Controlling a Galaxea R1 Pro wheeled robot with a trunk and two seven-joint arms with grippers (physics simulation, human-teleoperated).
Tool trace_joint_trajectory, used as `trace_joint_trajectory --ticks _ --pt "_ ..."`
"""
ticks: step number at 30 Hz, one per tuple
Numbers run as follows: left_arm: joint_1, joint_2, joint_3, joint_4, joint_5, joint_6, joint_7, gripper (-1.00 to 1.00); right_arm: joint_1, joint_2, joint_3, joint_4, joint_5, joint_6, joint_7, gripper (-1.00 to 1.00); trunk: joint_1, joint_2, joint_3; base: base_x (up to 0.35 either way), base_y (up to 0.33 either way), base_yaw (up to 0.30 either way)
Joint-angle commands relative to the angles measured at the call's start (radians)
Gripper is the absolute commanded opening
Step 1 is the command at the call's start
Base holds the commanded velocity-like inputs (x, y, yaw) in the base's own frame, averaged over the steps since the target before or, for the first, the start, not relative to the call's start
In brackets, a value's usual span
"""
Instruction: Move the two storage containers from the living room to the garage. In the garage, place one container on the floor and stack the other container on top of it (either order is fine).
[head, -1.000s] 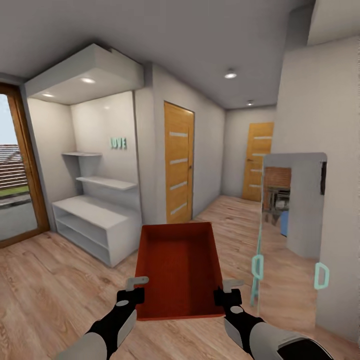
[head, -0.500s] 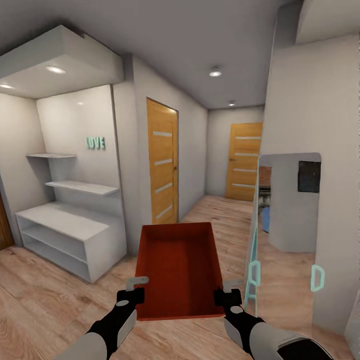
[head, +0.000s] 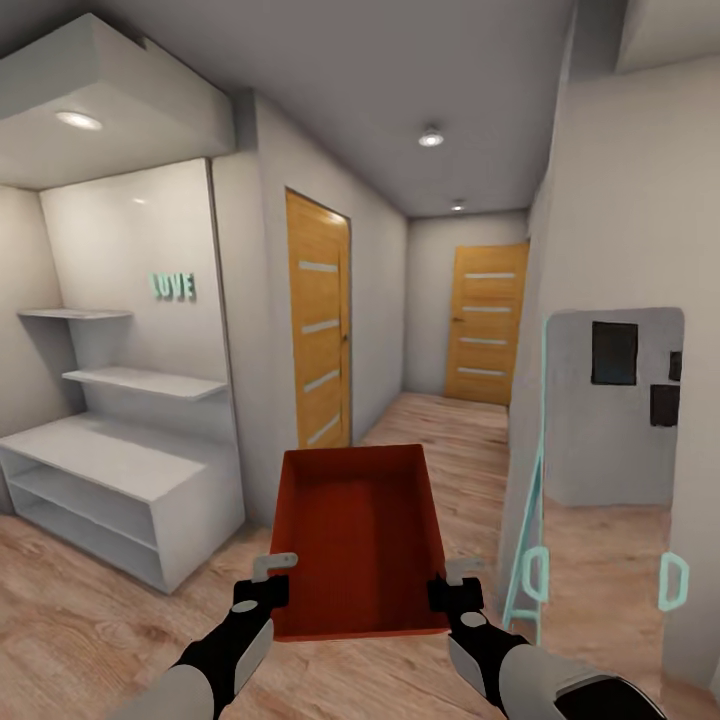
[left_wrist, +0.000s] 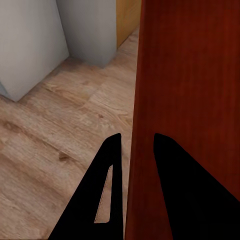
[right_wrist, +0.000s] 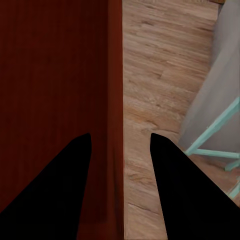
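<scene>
One orange-red storage container (head: 357, 535) is carried level in front of me, over light wood-plank flooring. My left gripper (head: 270, 582) is shut on its left wall near the close corner. My right gripper (head: 457, 586) is shut on its right wall. In the left wrist view the black fingers (left_wrist: 107, 192) of the left gripper (left_wrist: 134, 150) straddle the red container wall (left_wrist: 190, 75). In the right wrist view the right gripper (right_wrist: 120, 140) straddles the container wall (right_wrist: 116, 90) in the same way. The box is empty inside.
A white low shelving unit (head: 115, 470) with wall shelves stands at the left. A wooden door (head: 318, 320) is in the left wall, another door (head: 487, 325) ends the corridor (head: 450, 430). A teal-framed standing mirror (head: 610, 440) leans close at the right.
The whole view has shifted: the glass door has left the picture, the shelving slid left and the mirror moved right. Container and both grippers keep their place.
</scene>
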Motion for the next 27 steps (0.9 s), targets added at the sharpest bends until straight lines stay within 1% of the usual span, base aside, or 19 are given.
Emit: trace_joint_trajectory --ticks 1,17,21,27 --pt "0.0 0.052 0.008 0.001 0.011 -0.001 0.011 -1.0 -0.001 0.001 -0.057 -0.002 0.019 -0.1 0.021 -1.0 0.001 -0.001 -0.002 0.31 0.191 0.0" --pt "0.0 0.052 0.008 0.0 0.011 -0.001 0.011 -1.0 -0.001 0.001 -0.057 -0.002 0.019 -0.101 0.021 -1.0 0.001 -0.001 -0.002 0.31 0.191 -0.005" --pt "0.0 0.052 0.008 0.0 0.011 -0.001 0.011 -1.0 -0.001 0.002 -0.057 -0.002 0.018 -0.101 0.021 -1.0 0.001 -0.001 -0.002 0.309 0.191 -0.183" --pt "0.0 0.052 0.008 0.0 0.011 -0.001 0.011 -1.0 -0.001 0.002 -0.057 -0.002 0.018 -0.101 0.021 -1.0 0.001 -0.001 -0.002 0.309 0.191 -0.26"
